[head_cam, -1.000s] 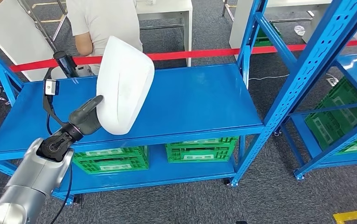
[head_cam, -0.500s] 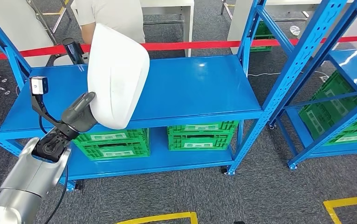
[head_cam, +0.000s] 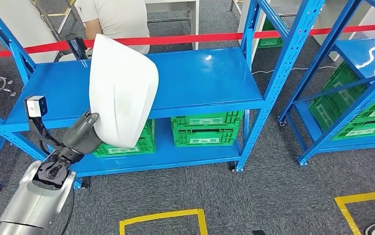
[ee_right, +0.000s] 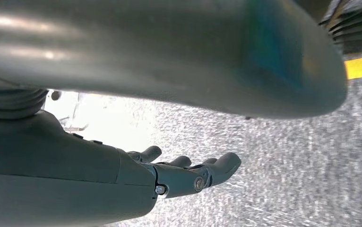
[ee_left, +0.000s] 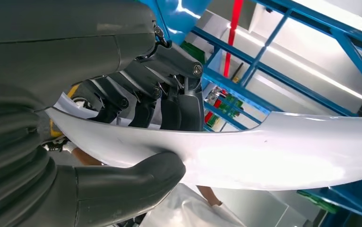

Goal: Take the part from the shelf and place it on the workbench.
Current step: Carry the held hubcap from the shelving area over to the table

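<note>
White part (head_cam: 122, 90) gripped by left hand (head_cam: 82, 132), upright

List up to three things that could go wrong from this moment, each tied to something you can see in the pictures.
1. The left hand grips the large white part only at its lower edge, thumb against fingers; the tall part might tip or slip.
2. The part hangs close to the blue shelf and might knock its edge or post.
3. A person sits just behind the red tape.
</note>
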Controlling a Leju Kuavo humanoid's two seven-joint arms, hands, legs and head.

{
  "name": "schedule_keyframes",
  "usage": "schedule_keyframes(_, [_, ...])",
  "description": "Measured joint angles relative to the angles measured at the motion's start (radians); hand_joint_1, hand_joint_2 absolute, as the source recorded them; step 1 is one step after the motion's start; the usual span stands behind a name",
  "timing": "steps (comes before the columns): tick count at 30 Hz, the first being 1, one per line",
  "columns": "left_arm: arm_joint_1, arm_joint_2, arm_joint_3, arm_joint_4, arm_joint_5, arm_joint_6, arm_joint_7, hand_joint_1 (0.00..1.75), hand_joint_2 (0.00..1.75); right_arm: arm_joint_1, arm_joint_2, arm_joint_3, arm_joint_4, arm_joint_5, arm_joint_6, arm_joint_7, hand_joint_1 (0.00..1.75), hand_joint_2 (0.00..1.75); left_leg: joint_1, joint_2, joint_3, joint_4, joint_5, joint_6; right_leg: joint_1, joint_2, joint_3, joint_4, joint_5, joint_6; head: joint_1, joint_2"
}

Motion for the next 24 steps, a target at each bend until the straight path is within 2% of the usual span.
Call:
schedule_keyframes(1, [0.01, 0.0, 0.01, -0.02, -0.006, -0.001, 0.0, 1.75, 1.75, 0.0, -0.003, 0.0, -0.001, 0.002, 0.0, 0.0, 0.0, 0.0, -0.002, -0.002, 0.04, -0.061, -0.011, 0.006, 0.0, 0.0, -0.003, -0.001, 0.01, 0.007, 0.002, 0.0])
schedule_keyframes(2, [0.021, 0.0, 0.022, -0.039, -0.011, -0.002, 0.0, 1.75, 1.75, 0.0, -0.005, 0.0, -0.002, 0.004, 0.0, 0.0, 0.0, 0.0, -0.005, -0.003, 0.064, -0.102, -0.024, 0.014, 0.0, 0.001, -0.004, -0.005, 0.02, 0.014, 0.002, 0.0])
schedule_keyframes(3, [0.033, 0.0, 0.034, -0.056, -0.015, -0.004, 0.0, 1.75, 1.75, 0.0, -0.007, 0.0, -0.002, 0.003, 0.0, 0.0, 0.0, 0.0, -0.009, -0.004, 0.068, -0.117, -0.023, 0.024, -0.001, 0.002, -0.004, -0.011, 0.031, 0.022, 0.002, 0.0])
schedule_keyframes(4, [0.046, 0.0, 0.045, -0.069, -0.018, -0.007, 0.001, 1.75, 1.75, 0.001, -0.007, -0.001, -0.002, 0.001, 0.0, 0.0, 0.0, 0.0, -0.009, -0.004, 0.059, -0.117, -0.012, 0.037, -0.003, 0.003, -0.004, -0.017, 0.04, 0.029, 0.002, 0.0])
schedule_keyframes(5, [0.056, 0.001, 0.053, -0.079, -0.022, -0.01, 0.001, 1.75, 1.75, 0.002, -0.008, -0.003, -0.002, -0.003, 0.0, 0.0, 0.0, 0.0, -0.009, -0.002, 0.052, -0.119, -0.001, 0.047, -0.005, 0.004, -0.01, -0.015, 0.033, 0.036, 0.0, 0.0])
schedule_keyframes(6, [0.064, 0.002, 0.06, -0.088, -0.025, -0.013, 0.001, 1.75, 1.75, 0.005, -0.008, -0.006, -0.002, -0.007, 0.0, 0.0, 0.0, 0.0, -0.009, 0.0, 0.042, -0.121, 0.012, 0.057, -0.007, 0.005, -0.018, 0.0, 0.006, 0.04, 0.0, 0.0])
schedule_keyframes(7, [0.07, 0.003, 0.065, -0.096, -0.027, -0.02, 0.001, 1.75, 1.75, 0.006, -0.007, -0.009, -0.002, -0.011, 0.0, 0.0, 0.0, 0.0, -0.008, 0.001, 0.029, -0.122, 0.026, 0.065, -0.007, 0.005, -0.031, 0.036, -0.042, 0.042, -0.001, 0.0])
schedule_keyframes(9, [0.08, 0.008, 0.075, -0.109, -0.028, -0.035, 0.0, 1.75, 1.75, 0.005, -0.006, -0.015, -0.002, -0.016, 0.0, 0.001, 0.0, 0.0, -0.011, 0.001, -0.004, -0.119, 0.053, 0.073, -0.004, 0.005, -0.06, 0.158, -0.151, 0.043, 0.0, 0.0])
schedule_keyframes(10, [0.084, 0.011, 0.079, -0.114, -0.028, -0.042, 0.0, 1.75, 1.75, 0.003, -0.005, -0.018, -0.002, -0.019, 0.0, -0.001, 0.0, 0.0, -0.013, 0.001, -0.022, -0.117, 0.067, 0.074, -0.003, 0.005, -0.068, 0.222, -0.178, 0.042, 0.0, 0.0])
schedule_keyframes(11, [0.088, 0.014, 0.081, -0.116, -0.028, -0.047, 0.0, 1.75, 1.75, 0.001, -0.005, -0.02, -0.002, -0.023, 0.0, -0.005, 0.0, 0.0, -0.015, 0.001, -0.041, -0.115, 0.079, 0.073, -0.001, 0.005, -0.066, 0.265, -0.179, 0.041, 0.0, 0.0])
schedule_keyframes(12, [0.093, 0.018, 0.082, -0.118, -0.027, -0.05, 0.001, 1.75, 1.75, 0.001, -0.004, -0.023, -0.002, -0.028, 0.0, -0.011, 0.0, 0.0, -0.016, 0.002, -0.059, -0.11, 0.09, 0.072, 0.001, 0.005, -0.049, 0.278, -0.158, 0.039, 0.0, 0.0])
schedule_keyframes(13, [0.097, 0.022, 0.082, -0.12, -0.026, -0.052, 0.0, 1.75, 1.75, 0.0, -0.002, -0.027, -0.002, -0.032, 0.0, -0.019, 0.0, 0.0, -0.016, 0.002, -0.077, -0.105, 0.1, 0.07, 0.003, 0.005, -0.013, 0.254, -0.13, 0.035, 0.0, 0.0])
schedule_keyframes(14, [0.102, 0.027, 0.082, -0.124, -0.025, -0.053, -0.002, 1.75, 1.75, 0.0, 0.0, -0.031, -0.002, -0.035, 0.0, -0.027, 0.0, 0.0, -0.016, 0.002, -0.093, -0.098, 0.109, 0.066, 0.005, 0.005, 0.038, 0.2, -0.114, 0.031, 0.0, 0.0])
schedule_keyframes(15, [0.108, 0.035, 0.083, -0.129, -0.021, -0.054, -0.005, 1.75, 1.75, -0.001, 0.002, -0.034, -0.002, -0.034, 0.0, -0.035, 0.0, 0.0, -0.018, 0.002, -0.106, -0.091, 0.116, 0.062, 0.007, 0.005, 0.095, 0.124, -0.119, 0.026, 0.0, 0.0])
schedule_keyframes(16, [0.117, 0.042, 0.083, -0.136, -0.017, -0.055, -0.01, 1.75, 1.75, -0.002, 0.004, -0.036, -0.002, -0.03, 0.001, -0.041, 0.0, 0.0, -0.019, 0.003, -0.114, -0.087, 0.124, 0.056, 0.009, 0.007, 0.14, 0.06, -0.132, 0.021, 0.0, 0.0])
schedule_keyframes(17, [0.128, 0.052, 0.084, -0.144, -0.011, -0.055, -0.016, 1.75, 1.75, -0.003, 0.006, -0.037, -0.002, -0.023, 0.002, -0.044, 0.0, 0.0, -0.021, 0.004, -0.118, -0.085, 0.131, 0.05, 0.012, 0.008, 0.168, 0.016, -0.15, 0.017, 0.0, 0.0])
schedule_keyframes(18, [0.142, 0.061, 0.084, -0.154, -0.006, -0.055, -0.022, 1.75, 1.75, -0.002, 0.007, -0.037, -0.002, -0.014, 0.003, -0.045, 0.0, 0.0, -0.022, 0.005, -0.12, -0.086, 0.139, 0.044, 0.015, 0.009, 0.178, -0.006, -0.159, 0.012, 0.0, 0.0])
schedule_keyframes(20, [0.178, 0.079, 0.086, -0.177, 0.005, -0.055, -0.034, 1.75, 1.75, 0.0, 0.009, -0.037, -0.002, 0.001, 0.006, -0.046, 0.0, 0.0, -0.02, 0.005, -0.124, -0.087, 0.145, 0.032, 0.013, 0.007, 0.164, -0.01, -0.142, -0.002, 0.0, 0.0])
schedule_keyframes(21, [0.198, 0.087, 0.088, -0.19, 0.008, -0.055, -0.039, 1.75, 1.75, 0.0, 0.009, -0.037, -0.002, 0.006, 0.006, -0.045, 0.0, 0.0, -0.018, 0.004, -0.132, -0.075, 0.125, 0.026, 0.011, 0.005, 0.154, -0.012, -0.13, -0.01, -0.001, 0.0])
schedule_keyframes(22, [0.216, 0.095, 0.09, -0.203, 0.01, -0.055, -0.044, 1.75, 1.75, 0.001, 0.01, -0.037, -0.002, 0.01, 0.006, -0.045, 0.0, 0.0, -0.016, 0.003, -0.143, -0.046, 0.086, 0.02, 0.009, 0.002, 0.142, -0.014, -0.117, -0.018, -0.002, 0.0])
schedule_keyframes(24, [0.249, 0.104, 0.099, -0.227, 0.01, -0.054, -0.05, 1.75, 1.75, 0.0, 0.009, -0.037, -0.002, 0.016, 0.006, -0.044, 0.0, 0.0, -0.013, 0.002, -0.17, 0.063, -0.018, 0.01, 0.009, 0.0, 0.113, -0.014, -0.093, -0.025, -0.003, 0.0])
